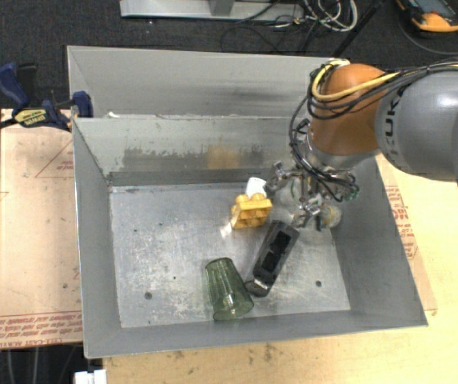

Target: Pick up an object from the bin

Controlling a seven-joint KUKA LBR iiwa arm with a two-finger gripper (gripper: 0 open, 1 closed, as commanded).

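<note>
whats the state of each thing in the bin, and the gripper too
green glass cup: tipped on its side near the front wall.
black oblong device: lying flat, slanted, lower end next to the cup.
yellow toy block: resting on the bin floor, mid-bin.
white piece: lying just behind the yellow block.
gripper: low in the bin's right part, by the device's upper end.

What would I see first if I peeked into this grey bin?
The big grey arm with its orange cover jumps out first, reaching in from the right, its hand low over the bin's right middle. Next come the yellow toy block in the middle and the see-through green cup lying on its side near the front, beside a long black gadget.
</note>
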